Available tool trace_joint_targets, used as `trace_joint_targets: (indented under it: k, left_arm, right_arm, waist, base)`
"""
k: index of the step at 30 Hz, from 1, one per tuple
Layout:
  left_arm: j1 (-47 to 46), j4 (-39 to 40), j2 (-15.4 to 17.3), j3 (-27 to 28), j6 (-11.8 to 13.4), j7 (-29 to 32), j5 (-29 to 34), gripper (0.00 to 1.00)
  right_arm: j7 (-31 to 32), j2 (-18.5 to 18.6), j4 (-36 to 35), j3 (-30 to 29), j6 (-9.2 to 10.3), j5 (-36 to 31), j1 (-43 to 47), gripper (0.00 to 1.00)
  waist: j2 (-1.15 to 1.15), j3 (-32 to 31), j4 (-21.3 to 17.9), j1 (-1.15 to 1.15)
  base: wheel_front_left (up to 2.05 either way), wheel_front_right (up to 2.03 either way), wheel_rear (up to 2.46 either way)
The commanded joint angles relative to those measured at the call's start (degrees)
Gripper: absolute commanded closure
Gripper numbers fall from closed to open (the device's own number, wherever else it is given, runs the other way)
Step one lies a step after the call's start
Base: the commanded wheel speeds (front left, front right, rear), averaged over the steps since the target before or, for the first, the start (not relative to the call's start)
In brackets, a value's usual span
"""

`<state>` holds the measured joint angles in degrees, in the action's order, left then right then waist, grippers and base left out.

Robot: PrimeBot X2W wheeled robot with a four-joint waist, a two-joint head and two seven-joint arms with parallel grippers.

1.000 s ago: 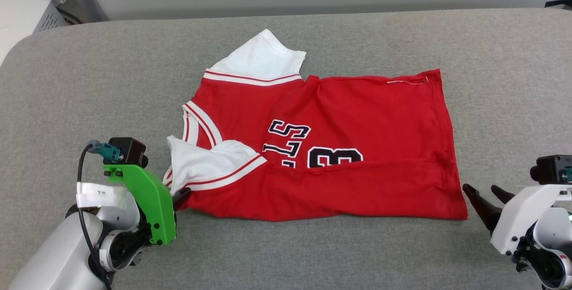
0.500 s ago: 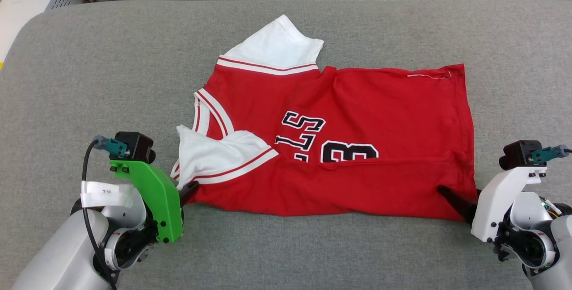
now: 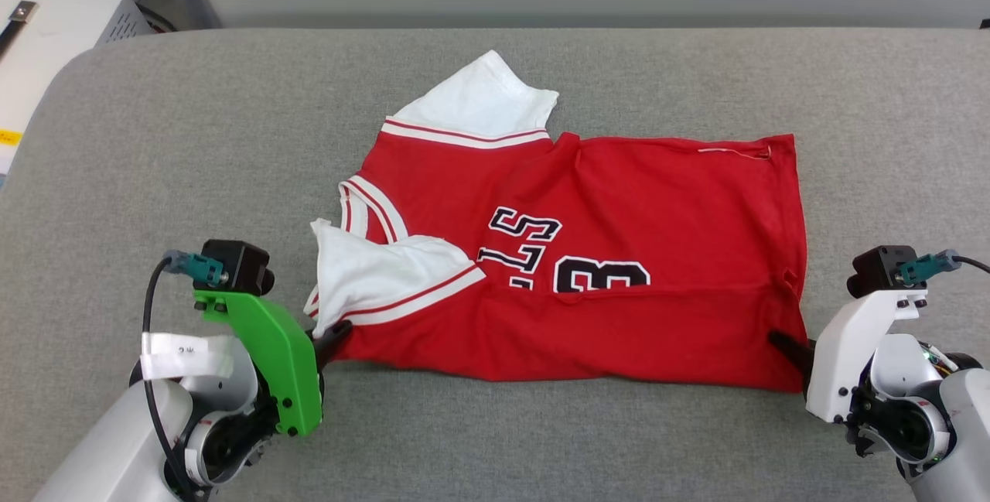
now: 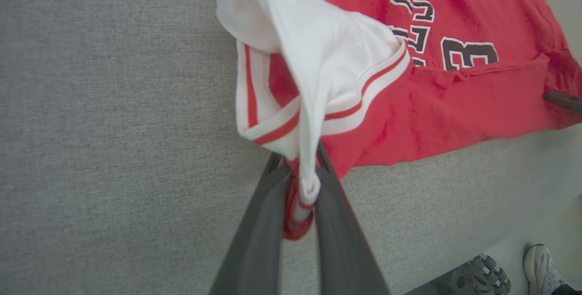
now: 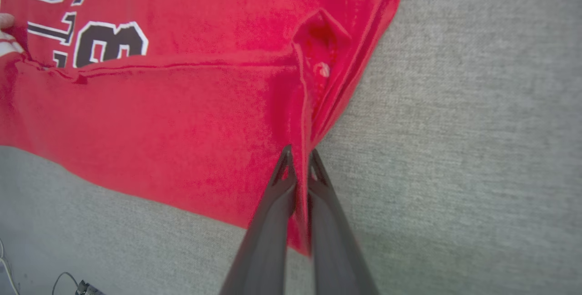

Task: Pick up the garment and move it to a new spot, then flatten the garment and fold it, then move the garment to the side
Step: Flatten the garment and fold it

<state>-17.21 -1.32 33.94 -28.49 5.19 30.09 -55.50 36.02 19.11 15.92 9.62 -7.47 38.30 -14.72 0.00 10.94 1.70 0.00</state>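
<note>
The garment, a red jersey with white sleeves and black lettering, lies partly folded on the grey cushioned surface, its near edge doubled over. My left gripper is shut on the garment's near left corner, where the white sleeve and striped trim bunch between the fingers. My right gripper is shut on the near right corner; in the right wrist view the red hem is pinched between the two dark fingers. The garment puckers just above that grip.
The grey padded surface stretches wide around the garment on all sides. A white cabinet with equipment stands beyond the far left corner. In the left wrist view a person's shoe stands on the floor below the surface's edge.
My right gripper moved in from the right, reached the garment's near right corner and shut on it. The left gripper kept its hold. The head camera shifted slightly.
</note>
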Motion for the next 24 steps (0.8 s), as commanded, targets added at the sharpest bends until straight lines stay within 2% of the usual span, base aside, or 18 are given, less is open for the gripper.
trace_joint_targets:
  k: [1, 9, 17, 21, 24]
  left_arm:
    - [1.32, 0.68, 0.34, 0.1, -0.36, 0.01, -0.11, 1.0]
    - [7.6, 4.19, 2.28, 0.82, 0.78, -0.71, -1.63, 1.0]
    - [15.06, 7.95, 4.57, 1.91, 3.62, -1.05, -3.26, 1.0]
    - [18.38, 7.68, 4.01, 1.54, 4.37, -1.15, -4.62, 1.0]
    - [19.45, 5.56, 2.45, 1.2, 3.78, -1.84, -5.82, 1.0]
  right_arm:
    - [-0.34, 0.41, -0.65, 0.3, -0.02, 0.3, 0.62, 1.0]
    - [0.37, 1.62, -5.31, 0.18, -0.02, 0.44, 6.44, 1.0]
    - [3.81, 0.52, -10.16, -4.11, -0.02, -0.64, 14.56, 1.0]
    - [5.27, -1.21, -11.61, -6.02, -0.02, -2.04, 18.2, 1.0]
    - [5.18, -2.81, -11.51, -7.18, -0.02, -3.41, 20.07, 1.0]
  waist:
    - [0.0, -1.86, -0.07, 0.0]
    - [0.0, -7.74, 0.71, 0.0]
    - [0.0, -10.65, 1.33, 0.0]
    - [0.0, -10.97, 1.29, 0.0]
    - [0.0, -10.83, 1.24, 0.0]
  base:
    - [0.0, 0.0, 0.0]
    - [0.0, 0.0, 0.0]
    - [0.0, 0.0, 0.0]
    - [0.0, 0.0, 0.0]
    - [0.0, 0.0, 0.0]
